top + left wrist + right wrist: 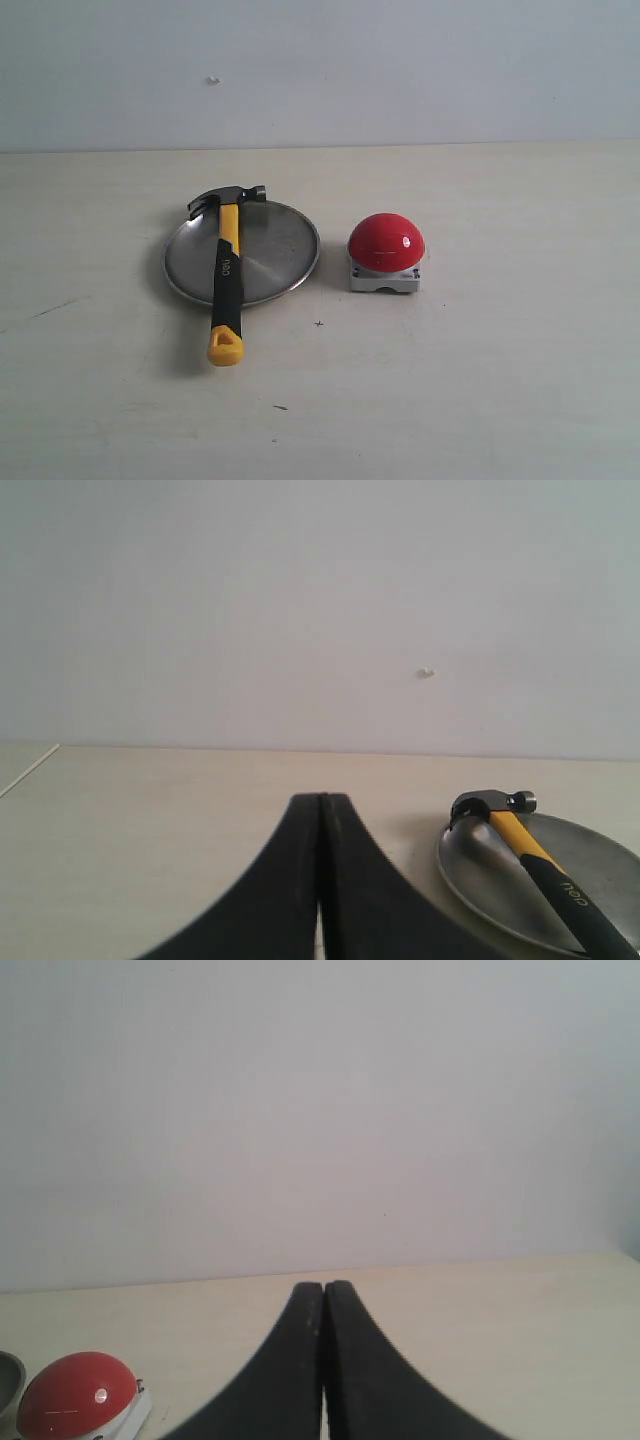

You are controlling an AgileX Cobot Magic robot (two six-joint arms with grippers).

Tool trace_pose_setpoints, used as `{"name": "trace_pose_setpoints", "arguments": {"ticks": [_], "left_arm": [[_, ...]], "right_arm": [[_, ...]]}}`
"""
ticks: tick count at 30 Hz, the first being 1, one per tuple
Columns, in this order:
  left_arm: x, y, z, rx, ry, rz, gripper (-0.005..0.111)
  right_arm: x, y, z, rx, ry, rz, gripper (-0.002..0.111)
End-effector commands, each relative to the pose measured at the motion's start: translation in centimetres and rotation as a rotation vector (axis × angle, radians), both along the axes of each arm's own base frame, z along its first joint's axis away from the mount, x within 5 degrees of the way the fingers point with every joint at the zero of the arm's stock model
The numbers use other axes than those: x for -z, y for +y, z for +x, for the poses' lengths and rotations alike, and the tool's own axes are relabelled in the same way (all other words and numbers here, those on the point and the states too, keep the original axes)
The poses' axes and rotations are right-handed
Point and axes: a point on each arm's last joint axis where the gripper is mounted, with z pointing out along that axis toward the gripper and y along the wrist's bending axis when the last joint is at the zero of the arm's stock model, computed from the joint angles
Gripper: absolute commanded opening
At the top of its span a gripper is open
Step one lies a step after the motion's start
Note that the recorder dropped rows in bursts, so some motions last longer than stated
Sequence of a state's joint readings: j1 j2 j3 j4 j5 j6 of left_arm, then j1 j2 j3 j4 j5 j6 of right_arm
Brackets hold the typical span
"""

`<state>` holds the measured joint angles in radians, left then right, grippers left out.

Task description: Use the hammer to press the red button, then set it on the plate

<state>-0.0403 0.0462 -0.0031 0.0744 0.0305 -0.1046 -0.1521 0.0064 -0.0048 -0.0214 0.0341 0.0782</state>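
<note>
The hammer (227, 270) lies across the silver plate (280, 250), its dark head at the plate's far rim and its yellow looped end on the table in front. The red button (386, 242) sits on its grey-white base just right of the plate. Neither gripper shows in the exterior view. In the left wrist view my left gripper (322, 798) is shut and empty, with the hammer (530, 855) and plate (480, 870) off to one side. My right gripper (325, 1285) is shut and empty too, the red button (75, 1395) lying apart from it.
The pale wooden table (500, 380) runs back to a plain white wall (320, 60). A few small dark marks dot the tabletop near the front.
</note>
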Motion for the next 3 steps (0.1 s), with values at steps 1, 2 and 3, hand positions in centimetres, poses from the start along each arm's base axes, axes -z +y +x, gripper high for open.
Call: {"name": "trace_pose_setpoints", "arguments": {"ticks": [1,2,3], "left_arm": [[0.01,-0.03,-0.03,0.005,-0.009,0.0,0.0],[0.01,-0.03,-0.03,0.005,-0.009,0.0,0.0],[0.01,-0.03,-0.03,0.005,-0.009,0.0,0.0]], "right_arm": [[0.01,0.01,-0.04,-0.001,-0.013,-0.011,0.0],[0.01,0.01,-0.04,-0.001,-0.013,-0.011,0.0],[0.01,0.01,-0.04,-0.001,-0.013,-0.011,0.0]]}}
